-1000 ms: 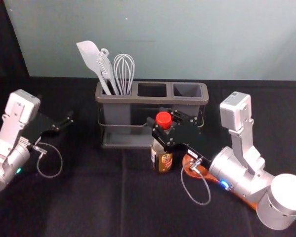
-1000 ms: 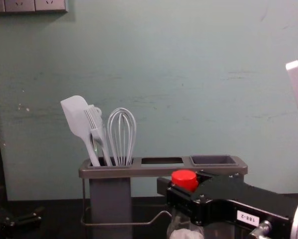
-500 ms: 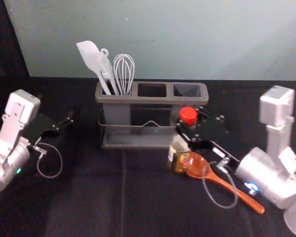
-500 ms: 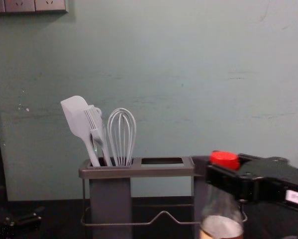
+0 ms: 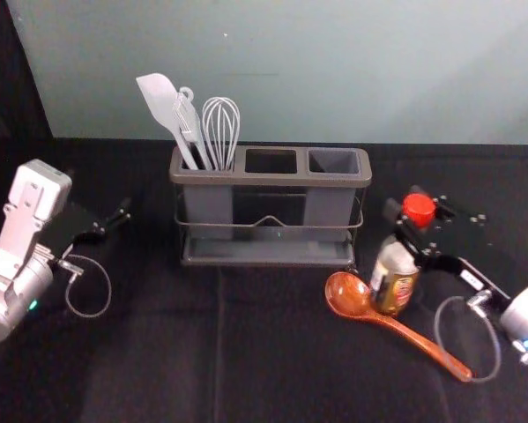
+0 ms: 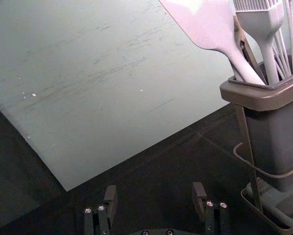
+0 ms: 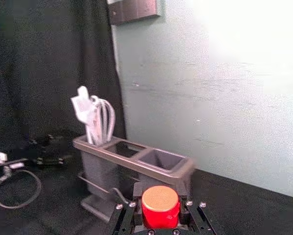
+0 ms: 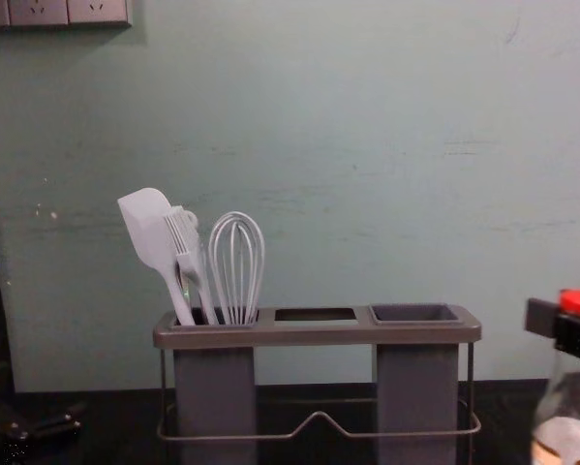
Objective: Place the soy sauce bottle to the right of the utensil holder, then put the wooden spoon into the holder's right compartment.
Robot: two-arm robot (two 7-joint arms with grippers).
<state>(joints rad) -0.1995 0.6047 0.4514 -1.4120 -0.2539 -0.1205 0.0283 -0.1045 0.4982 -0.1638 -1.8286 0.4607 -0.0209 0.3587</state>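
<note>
One soy sauce bottle (image 5: 394,280), top clamped in right gripper (image 5: 405,202), body below, spread left gripper (image 5: 122,214) well apart

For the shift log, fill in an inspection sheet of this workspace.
Surface: dark cloth.
Utensil holder: standing, white utensils in left compartment.
Soy sauce bottle: right of the holder, gripped.
Wooden spoon: lying on the cloth, front-right of the holder.
Clutter: nothing seen.
Left gripper: open, left of the holder.
Right gripper: closed on the bottle's top.
Cables: one loop at each wrist, left and right.
Surroundings: wall behind, curtain at left.
</note>
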